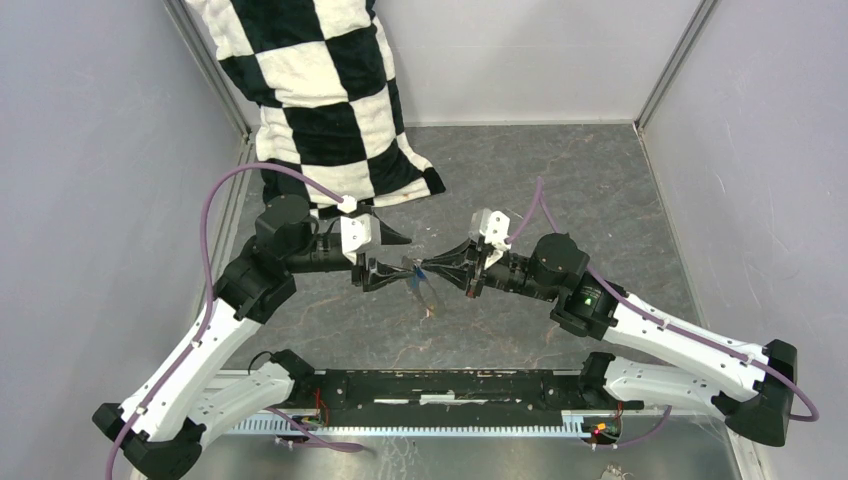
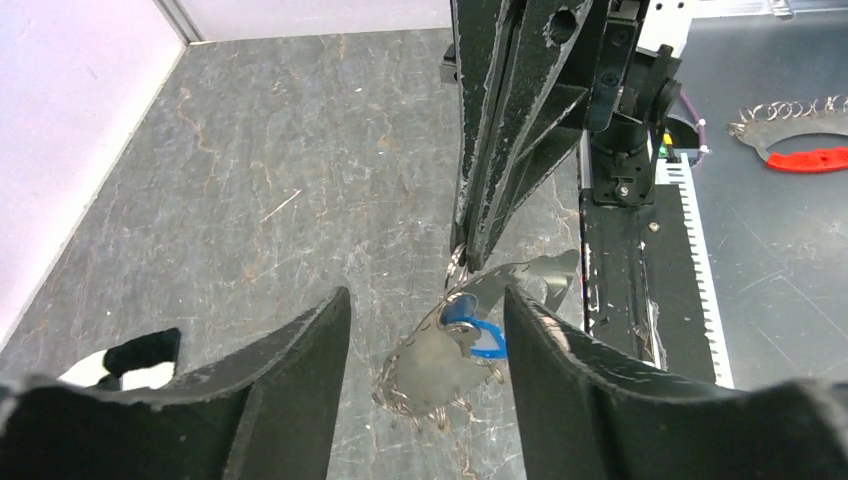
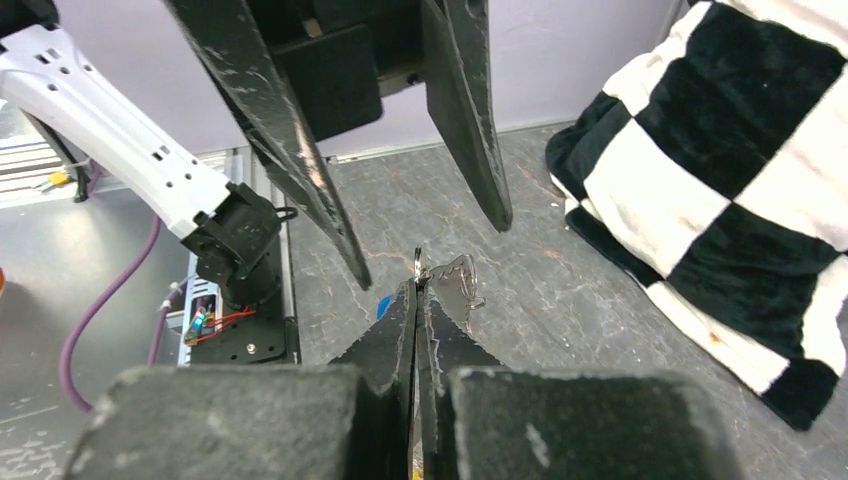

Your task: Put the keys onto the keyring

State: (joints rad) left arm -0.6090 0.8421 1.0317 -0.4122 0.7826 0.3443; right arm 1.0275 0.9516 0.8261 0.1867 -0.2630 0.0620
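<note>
My right gripper is shut on the keyring, pinching the thin silver wire at its top. The floppy loop hangs below the tips, above the grey floor. A key with a blue head hangs on the wire just under that pinch. A small golden bit shows at the loop's low end; I cannot tell if it is threaded on. My left gripper faces the right one, open, its fingers standing either side of the blue key without touching it.
A black-and-white checkered cloth lies at the back left, close behind the left arm. Pale walls close in on three sides. The arms' base rail runs along the near edge. A red-handled tool lies beyond that rail.
</note>
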